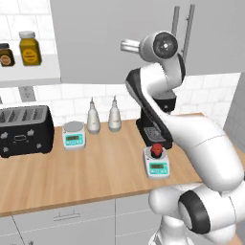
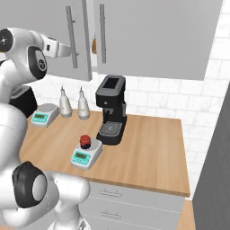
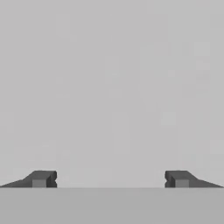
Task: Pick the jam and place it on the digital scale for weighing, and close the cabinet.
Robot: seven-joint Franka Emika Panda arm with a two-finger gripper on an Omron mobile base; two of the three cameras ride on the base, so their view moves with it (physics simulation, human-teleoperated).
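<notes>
Jam (image 1: 156,150) sits on near digital scale (image 1: 157,167). Gripper (image 3: 110,179) released, empty, facing grey cabinet door (image 2: 54,40), still ajar. Risk: glancing push slides off panel, door left ajar.

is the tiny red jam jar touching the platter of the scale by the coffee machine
Touching. In the right base view the tiny red jam jar with dark lid sits directly on the round silvery platter of the light-grey digital scale, with no gap beneath it.
</notes>
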